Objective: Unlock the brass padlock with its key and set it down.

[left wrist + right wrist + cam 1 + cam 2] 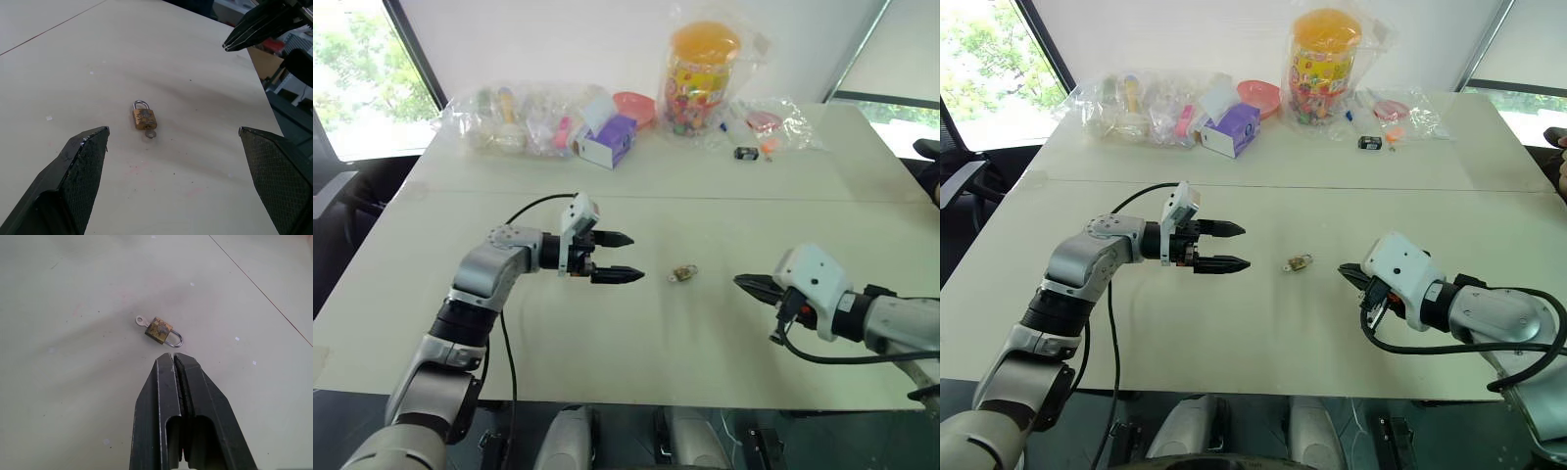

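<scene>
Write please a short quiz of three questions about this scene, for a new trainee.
1. True or false: the brass padlock lies flat on the table, between the two grippers.
2. Which gripper is open? A) left gripper B) right gripper
3. What sticks out of the padlock's bottom?

Key:
1. True; neither gripper touches it.
2. A; the right is shut.
3. The key.

Head stereo downward; wrist views close.
</scene>
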Motion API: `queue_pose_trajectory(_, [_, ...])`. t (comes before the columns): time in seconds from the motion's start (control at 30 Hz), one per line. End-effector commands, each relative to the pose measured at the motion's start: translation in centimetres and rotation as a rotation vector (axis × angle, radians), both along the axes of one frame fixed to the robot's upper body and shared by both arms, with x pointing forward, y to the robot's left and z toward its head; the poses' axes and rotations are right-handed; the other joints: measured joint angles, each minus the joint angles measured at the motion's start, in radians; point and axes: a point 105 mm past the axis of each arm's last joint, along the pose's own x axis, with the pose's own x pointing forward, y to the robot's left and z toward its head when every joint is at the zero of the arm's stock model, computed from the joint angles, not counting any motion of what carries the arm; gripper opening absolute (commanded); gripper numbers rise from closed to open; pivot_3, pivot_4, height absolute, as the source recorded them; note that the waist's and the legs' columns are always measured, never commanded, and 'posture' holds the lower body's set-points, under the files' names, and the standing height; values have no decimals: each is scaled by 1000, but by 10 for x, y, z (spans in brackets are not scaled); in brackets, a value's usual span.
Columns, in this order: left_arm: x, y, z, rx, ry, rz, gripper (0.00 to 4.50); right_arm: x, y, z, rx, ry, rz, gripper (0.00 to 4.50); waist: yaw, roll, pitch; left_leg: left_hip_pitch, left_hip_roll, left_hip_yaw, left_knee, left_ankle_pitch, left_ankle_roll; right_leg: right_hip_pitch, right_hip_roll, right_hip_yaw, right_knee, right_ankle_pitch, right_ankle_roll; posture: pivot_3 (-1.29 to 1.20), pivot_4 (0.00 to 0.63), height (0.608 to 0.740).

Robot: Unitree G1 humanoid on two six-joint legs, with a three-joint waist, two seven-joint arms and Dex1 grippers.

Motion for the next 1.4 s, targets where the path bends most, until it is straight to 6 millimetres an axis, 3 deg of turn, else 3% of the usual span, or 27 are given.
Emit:
queue_pose_trajectory(0.03, [0,-1,15,-12,-58,-11,4426,1,4,6,-16,-28,28,0,0,0,0,0,0,0,0,0,0,0,0,0,0,0,0,0,150,735])
queue_pose_trajectory(0.5, [-1,1,15,5,-74,-7,4426,21,13,-4,-40,30,160,0,-2,0,0,0,0,0,0,0,0,0,0,0,0,0,0,0,150,735])
queue_pose_trajectory(0.6, [-2,1,13,20,-86,-14,4500,33,14,-12,-73,62,213,862,-2,0,0,0,0,0,0,0,0,0,0,0,0,0,0,0,150,735])
queue_pose_trajectory(0.83, [-8,0,10,43,-113,-27,4500,72,23,-25,-122,106,325,4453,-6,0,0,0,0,0,0,0,0,0,0,0,0,0,0,0,150,735])
queue_pose_trajectory(1.03, [-10,1,11,43,-123,-13,4500,90,22,-44,-123,238,393,4453,-5,0,0,0,1,1,0,0,0,-1,-1,0,0,0,0,0,150,735])
queue_pose_trajectory(1.4, [-12,5,13,48,-137,17,4500,112,30,-66,-122,280,427,4453,-23,0,0,1,1,1,0,0,0,-1,-3,0,2,0,0,0,150,735])
